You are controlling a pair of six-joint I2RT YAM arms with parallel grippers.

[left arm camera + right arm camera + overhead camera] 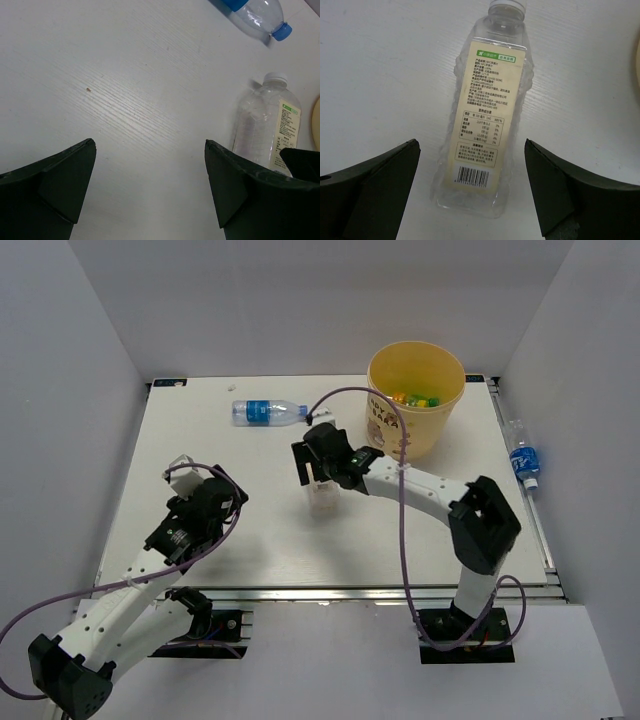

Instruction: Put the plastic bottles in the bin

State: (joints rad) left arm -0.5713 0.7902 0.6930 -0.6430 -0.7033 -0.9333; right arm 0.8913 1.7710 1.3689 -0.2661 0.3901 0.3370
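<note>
Right wrist view: the right gripper (470,144) stands wide open and holds nothing. Its jaws sit either side of the pale-label bottle (487,115), clear of both sides. The base is nearest the camera and the cap points away. It seems to lie on the table (230,510), though I cannot be sure it is not upright.

The bottle looks empty, so I judge it light and easy to nudge or roll. Its clear walls are thin and would dent under a hard squeeze. The plastic is likely slick, but the ribbed sides should give purchase. The best hold is across the labelled mid-body, not the neck.

The left gripper (150,145) is also open, over bare table. The bin (455,405) stands just beyond the right gripper, with small coloured things (415,399) inside. One blue-label bottle (268,412) lies near the far edge. Another (524,458) lies past the right edge.
</note>
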